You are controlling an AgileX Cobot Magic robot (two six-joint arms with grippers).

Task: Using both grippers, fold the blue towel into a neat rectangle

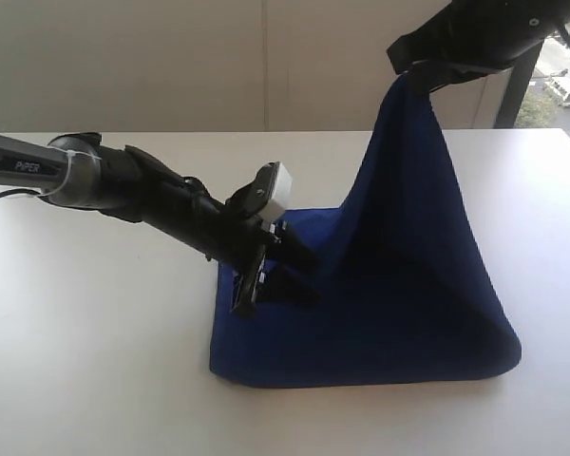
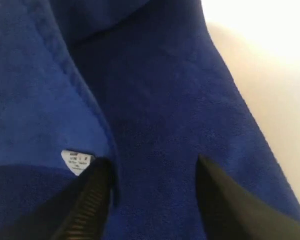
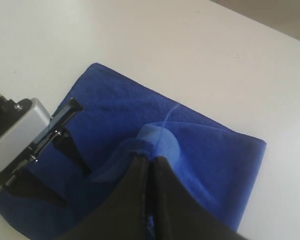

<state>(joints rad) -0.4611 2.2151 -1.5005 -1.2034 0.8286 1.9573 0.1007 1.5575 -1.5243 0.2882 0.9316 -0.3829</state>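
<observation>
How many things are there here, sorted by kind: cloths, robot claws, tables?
Blue towel: 1
Grippers: 2 (left gripper, open over the towel; right gripper, lifting a pinched corner of the towel)
White table: 1
Total: 4
</observation>
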